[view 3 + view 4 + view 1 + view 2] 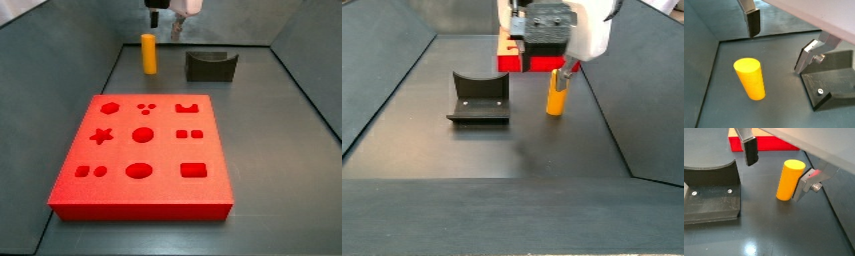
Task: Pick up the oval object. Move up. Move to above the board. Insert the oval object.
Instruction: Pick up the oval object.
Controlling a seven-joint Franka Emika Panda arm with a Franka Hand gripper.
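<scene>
The oval object (pixel 789 179) is a smooth orange-yellow peg standing upright on the dark floor; it also shows in a wrist view (pixel 749 78) and in both side views (pixel 148 53) (pixel 556 92). My gripper (pixel 774 181) is open and empty, well above the floor. The peg stands below and clear of both fingers, off the line between the two plates, and nothing grips it. Both fingers hang free. The red board (pixel 140 150) with shaped holes lies flat away from the gripper (pixel 171 25); only its edge shows in a wrist view (pixel 764 144).
The dark fixture (pixel 210 65) stands beside the peg, also seen in a side view (pixel 478 97) and both wrist views (pixel 827 80) (pixel 711 188). Sloping grey walls enclose the floor on all sides.
</scene>
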